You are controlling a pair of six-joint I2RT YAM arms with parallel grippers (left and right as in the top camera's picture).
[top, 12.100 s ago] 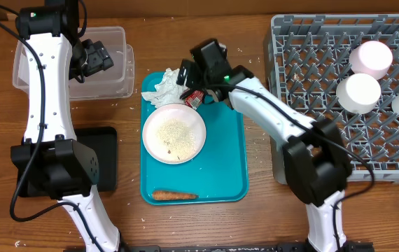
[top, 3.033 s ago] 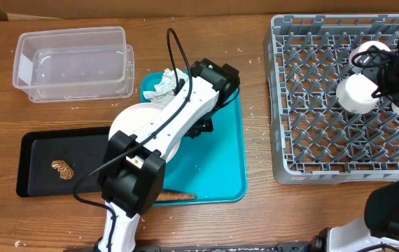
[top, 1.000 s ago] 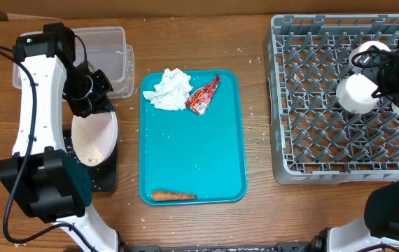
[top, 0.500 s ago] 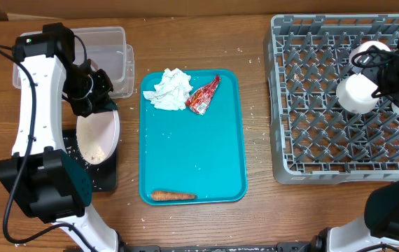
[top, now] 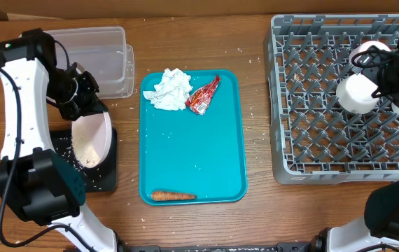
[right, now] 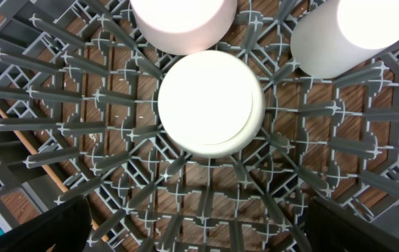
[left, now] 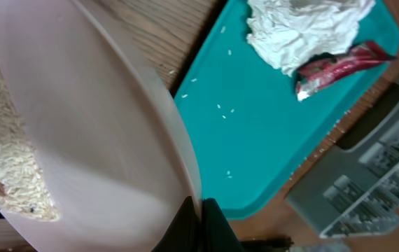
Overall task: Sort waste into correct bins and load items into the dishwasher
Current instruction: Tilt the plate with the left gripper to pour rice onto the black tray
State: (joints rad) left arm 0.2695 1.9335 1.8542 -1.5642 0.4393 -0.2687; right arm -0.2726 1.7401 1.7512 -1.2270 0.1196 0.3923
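Observation:
My left gripper [top: 82, 110] is shut on the rim of the pale plate [top: 92, 140], which tilts steeply over the black tray [top: 103, 180]. In the left wrist view the fingertips [left: 201, 218] pinch the plate [left: 94, 119] edge, and the rice [left: 3, 150] has slid to its low side. The napkin [top: 169, 89], red wrapper [top: 203, 94] and carrot [top: 173, 196] lie on the teal tray [top: 199, 147]. My right gripper [right: 203, 231] hangs open above the dish rack [top: 325, 119], over a bowl [right: 210, 101]. The brown lump is hidden.
The clear tub [top: 94, 59] stands behind the black tray, close to my left arm. A second bowl [right: 182, 21] and a cup [right: 353, 31] sit upside down in the rack. Loose rice grains [top: 91, 183] dot the black tray and the table.
My left arm has taken the plate from the teal tray and tipped it over the black tray; more grains lie on the tray. The right arm has moved from the teal tray to above the dish rack.

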